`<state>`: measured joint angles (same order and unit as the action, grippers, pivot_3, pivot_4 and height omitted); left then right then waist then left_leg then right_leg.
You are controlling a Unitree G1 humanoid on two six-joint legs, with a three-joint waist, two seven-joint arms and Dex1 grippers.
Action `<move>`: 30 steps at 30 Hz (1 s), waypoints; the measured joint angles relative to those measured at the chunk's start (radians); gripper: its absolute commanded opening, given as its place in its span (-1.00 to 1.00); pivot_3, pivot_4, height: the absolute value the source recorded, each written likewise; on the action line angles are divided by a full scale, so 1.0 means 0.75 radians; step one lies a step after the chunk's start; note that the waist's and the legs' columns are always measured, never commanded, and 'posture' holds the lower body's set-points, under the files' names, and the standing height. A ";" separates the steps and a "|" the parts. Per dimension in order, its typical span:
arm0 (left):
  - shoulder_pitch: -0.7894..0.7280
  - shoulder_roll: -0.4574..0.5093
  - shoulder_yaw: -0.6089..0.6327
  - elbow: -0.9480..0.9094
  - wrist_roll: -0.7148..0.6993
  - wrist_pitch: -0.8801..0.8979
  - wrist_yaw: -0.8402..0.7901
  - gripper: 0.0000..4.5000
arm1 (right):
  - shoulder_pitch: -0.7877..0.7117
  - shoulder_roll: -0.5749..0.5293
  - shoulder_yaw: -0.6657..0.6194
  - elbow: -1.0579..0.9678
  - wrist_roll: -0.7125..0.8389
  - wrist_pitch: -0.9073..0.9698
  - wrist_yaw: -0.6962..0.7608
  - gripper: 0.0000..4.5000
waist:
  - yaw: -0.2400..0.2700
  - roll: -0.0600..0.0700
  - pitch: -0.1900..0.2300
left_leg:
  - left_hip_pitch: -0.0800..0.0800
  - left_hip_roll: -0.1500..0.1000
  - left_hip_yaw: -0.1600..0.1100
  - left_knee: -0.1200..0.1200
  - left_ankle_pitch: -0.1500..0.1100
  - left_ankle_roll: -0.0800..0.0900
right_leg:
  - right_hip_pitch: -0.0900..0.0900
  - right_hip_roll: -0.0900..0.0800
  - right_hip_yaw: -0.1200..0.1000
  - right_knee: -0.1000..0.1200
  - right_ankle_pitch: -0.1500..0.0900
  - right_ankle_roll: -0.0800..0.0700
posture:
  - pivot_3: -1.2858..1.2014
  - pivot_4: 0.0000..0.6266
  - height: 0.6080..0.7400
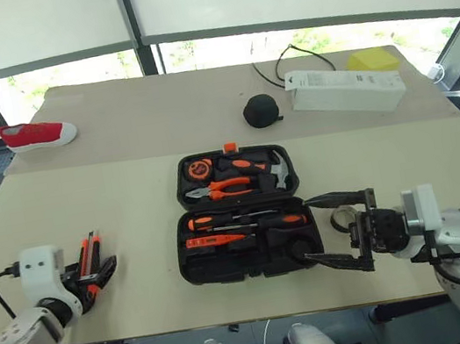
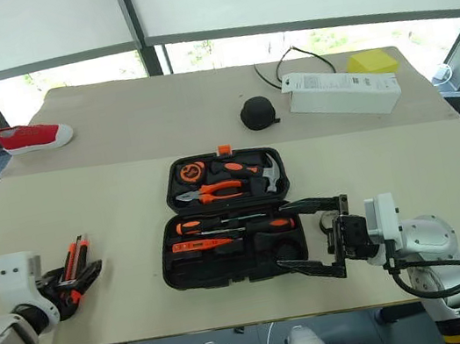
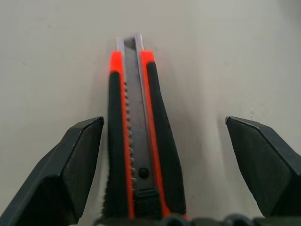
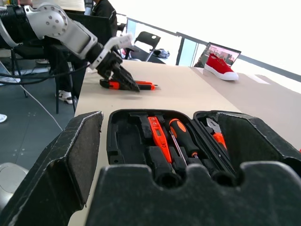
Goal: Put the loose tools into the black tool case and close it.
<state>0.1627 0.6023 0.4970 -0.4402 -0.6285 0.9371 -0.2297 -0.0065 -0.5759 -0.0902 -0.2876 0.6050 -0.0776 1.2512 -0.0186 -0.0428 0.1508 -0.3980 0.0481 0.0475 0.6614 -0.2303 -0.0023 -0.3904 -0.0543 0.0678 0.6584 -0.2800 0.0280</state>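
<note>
Orange-and-black utility knife lies flat on table, long axis pointing away, between wide-open left claw fingers, ungripped. Right claw open, empty.

The black tool case lies open at the centre of the frame, lid half toward the top, its small orange latch on the far edge. In the near half sit two orange-and-black-handled screwdrivers lying crosswise, and below them a slim all-orange tester screwdriver. The long black-and-orange utility knife lies on the table at the lower left, well apart from the case, blade end pointing up the frame.
</note>
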 measured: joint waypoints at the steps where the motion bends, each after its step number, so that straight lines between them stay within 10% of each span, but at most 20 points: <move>1: -0.004 0.000 -0.007 0.000 0.004 0.004 0.002 0.76 | 0.008 0.000 0.000 0.000 0.000 0.000 -0.002 1.00 | 0.001 0.000 0.000 | 0.000 0.000 0.000 0.000 0.000 0.000 | 0.000 0.000 0.000 0.000 0.000 0.000 | 0.03 -0.52 1.00; 8: 0.000 0.028 -0.023 0.038 0.073 -0.055 -0.061 -0.25 | 0.043 -0.009 -0.005 0.000 0.001 0.000 -0.010 1.00 | 0.005 0.000 0.000 | 0.000 -0.001 0.001 0.000 0.000 0.000 | 0.000 -0.002 0.000 -0.001 0.000 0.000 | 0.03 -0.52 1.00; 20: -0.273 0.454 -0.341 0.099 0.043 -0.608 -1.202 -0.25 | 0.129 -0.129 -0.120 -0.047 0.011 0.035 -0.036 1.00 | 0.019 0.004 0.001 | -0.002 -0.003 0.009 -0.001 0.000 0.001 | 0.001 -0.005 -0.001 -0.008 -0.001 -0.001 | 0.03 -0.52 1.00; 30: -0.806 0.302 -1.078 0.186 0.404 -0.591 -1.323 -0.25 | 0.342 -0.220 -0.222 -0.185 0.049 0.173 -0.082 1.00 | 0.019 0.004 0.002 | -0.010 -0.003 0.010 -0.001 -0.001 0.003 | -0.001 0.007 0.002 -0.014 0.000 0.003 | 0.03 -0.52 1.00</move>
<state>-0.4420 0.8289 -0.3111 -0.3009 -0.3252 0.4942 -1.2222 0.2501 -0.7408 -0.2568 -0.4260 0.6418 0.0519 1.1894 -0.0044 -0.0399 0.1520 -0.4053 0.0456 0.0548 0.6608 -0.2311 0.0000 -0.3911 -0.0487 0.0689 0.6480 -0.2799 0.0303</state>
